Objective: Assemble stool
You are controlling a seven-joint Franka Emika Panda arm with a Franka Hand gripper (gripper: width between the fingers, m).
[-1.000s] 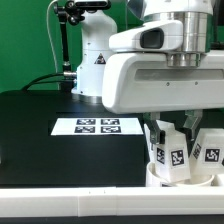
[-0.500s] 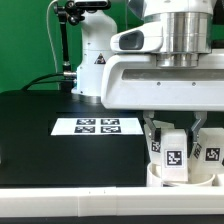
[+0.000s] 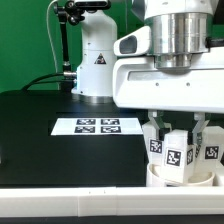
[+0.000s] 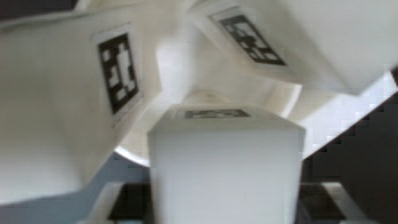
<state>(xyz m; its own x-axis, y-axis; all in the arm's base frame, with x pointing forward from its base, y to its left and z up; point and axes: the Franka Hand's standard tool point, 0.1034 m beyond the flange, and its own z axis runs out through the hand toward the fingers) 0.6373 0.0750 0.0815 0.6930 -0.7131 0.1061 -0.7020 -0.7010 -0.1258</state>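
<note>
My gripper (image 3: 178,135) hangs over the exterior view's lower right and is shut on a white block leg (image 3: 179,154) with a square tag. The leg stands upright in the round white seat disc (image 3: 160,179), whose rim shows below it. Two more tagged legs (image 3: 155,142) (image 3: 212,150) stand in the seat on either side. In the wrist view the held leg (image 4: 222,165) fills the middle between the dark fingers (image 4: 139,196), with a tag on its end. Two other tagged legs (image 4: 107,70) (image 4: 258,40) lie beyond it. The seat is mostly hidden there.
The marker board (image 3: 97,126) lies flat on the black table (image 3: 40,140) to the exterior view's left of the seat. The arm's white base (image 3: 95,60) stands at the back. A white rail (image 3: 70,205) runs along the table's front edge.
The gripper and the leg it holds have shifted a little toward the exterior view's right. The seat and the other legs have turned a little; the marker board has not moved.
</note>
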